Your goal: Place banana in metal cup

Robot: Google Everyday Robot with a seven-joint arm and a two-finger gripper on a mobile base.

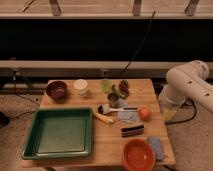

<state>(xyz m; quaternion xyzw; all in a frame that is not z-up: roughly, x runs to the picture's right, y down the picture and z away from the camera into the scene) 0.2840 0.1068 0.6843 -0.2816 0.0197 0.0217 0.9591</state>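
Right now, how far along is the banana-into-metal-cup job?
Nothing done: the small yellow toy banana lies on the wooden table, apart from the short shiny metal cup. In progress: nothing; the gripper hangs beyond the table's right edge. Left: grasp, carry, drop in.

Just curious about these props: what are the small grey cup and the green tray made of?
The metal cup looks like polished metal: grey-silver, shiny, dark inside. The green tray seems to be glossy plastic, going by its even colour and sheen. The gripper is in view below the white arm, right of the table.
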